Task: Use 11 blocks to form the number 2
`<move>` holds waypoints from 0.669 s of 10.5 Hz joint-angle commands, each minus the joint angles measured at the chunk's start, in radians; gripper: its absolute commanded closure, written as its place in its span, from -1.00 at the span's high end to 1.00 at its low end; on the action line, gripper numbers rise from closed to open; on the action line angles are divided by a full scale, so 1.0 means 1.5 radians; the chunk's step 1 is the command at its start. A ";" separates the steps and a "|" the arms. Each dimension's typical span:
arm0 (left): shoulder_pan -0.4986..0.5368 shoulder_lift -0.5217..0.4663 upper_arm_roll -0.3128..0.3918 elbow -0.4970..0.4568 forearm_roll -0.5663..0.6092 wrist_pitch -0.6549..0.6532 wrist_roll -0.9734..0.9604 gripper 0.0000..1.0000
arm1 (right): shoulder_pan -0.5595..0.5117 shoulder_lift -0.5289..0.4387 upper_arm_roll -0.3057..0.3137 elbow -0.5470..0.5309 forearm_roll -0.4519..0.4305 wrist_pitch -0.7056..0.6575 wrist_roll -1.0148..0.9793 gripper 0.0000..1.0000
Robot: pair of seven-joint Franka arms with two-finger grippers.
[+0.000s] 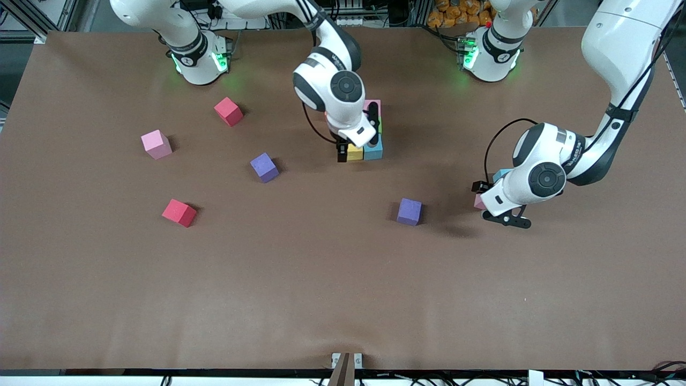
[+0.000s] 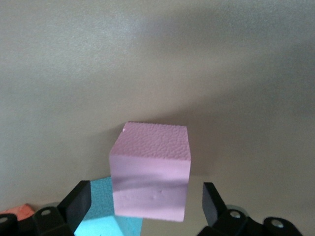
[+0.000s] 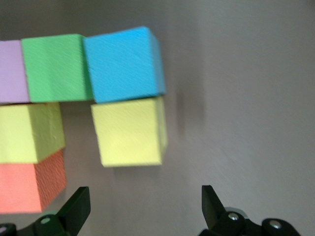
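While hovering over the clustered matte foam cubes (image 3: pixel 123 64) mid-bench, the right gripper (image 3: pixel 142 209) has fingers wide, empty. Left gripper (image 2: pixel 147 206), fingers spread, straddles a pink foam cube (image 2: pixel 150 169) without gripping, toward the left arm's end.

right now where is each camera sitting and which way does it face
Front view: high across the brown table, facing both arm bases; shows both arms, loose foam cubes, the started cluster.
Left wrist view: on the left arm, looking down past the open left tool at a pink foam cube.
Right wrist view: on the right arm, over the open right tool, facing the cluster's light blue foam cube and yellow foam cube.
Shared: front and right wrist views both show that cluster.
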 commanded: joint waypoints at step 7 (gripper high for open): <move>0.015 0.020 -0.005 -0.003 0.017 0.017 0.006 1.00 | -0.180 -0.050 -0.078 -0.012 -0.036 -0.112 0.021 1.00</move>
